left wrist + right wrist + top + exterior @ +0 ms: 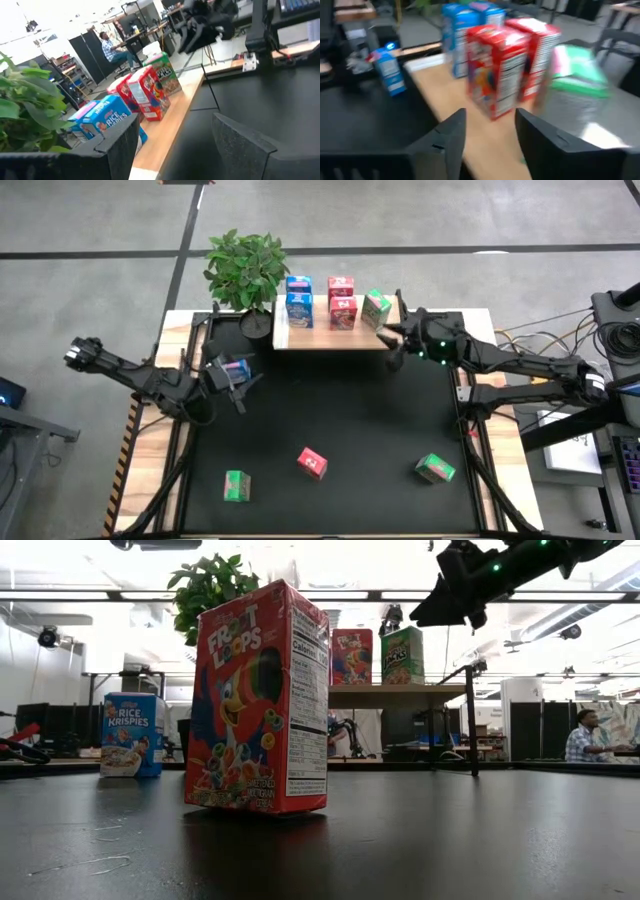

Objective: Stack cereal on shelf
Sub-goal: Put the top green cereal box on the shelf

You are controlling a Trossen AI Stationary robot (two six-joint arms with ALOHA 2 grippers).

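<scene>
Two grippers at work, one at each side of the table. Right gripper (393, 337) hangs at the right end of the shelf (330, 340), just beside the green carton (376, 310); its wrist view shows both fingers with a clear gap and nothing between them, so empty and parted. That carton looks tilted, standing askew at the shelf's right end. My guess: it has only now been set down and let go.

Left gripper (226, 375) is by the table's left edge, beside the blue carton (236, 367) standing on the mat. Fingers stand wide in its wrist view, nothing gripped; I cannot tell if a finger touches the box.

Count on the shelf: two blue cartons (299, 300), two red cartons (342, 300), one green. Off the shelf: the blue one by the left gripper, a red carton (312, 463), and two green ones (237, 486) (435, 469) near the front of the mat. Roughly half done, by my judgement.

Next move likely calls for the left fingers to close squarely on the blue carton and carry it to the shelf's left end, near the potted plant (246, 268), while the right arm backs clear without nudging the leaning green box.

Readable print: "Froot Loops" on the near red carton (258, 700), with a nutrition panel too small to read; "Rice Krispies" on the blue one (130, 734); "Jacks" on the shelf's green box (402, 655).
</scene>
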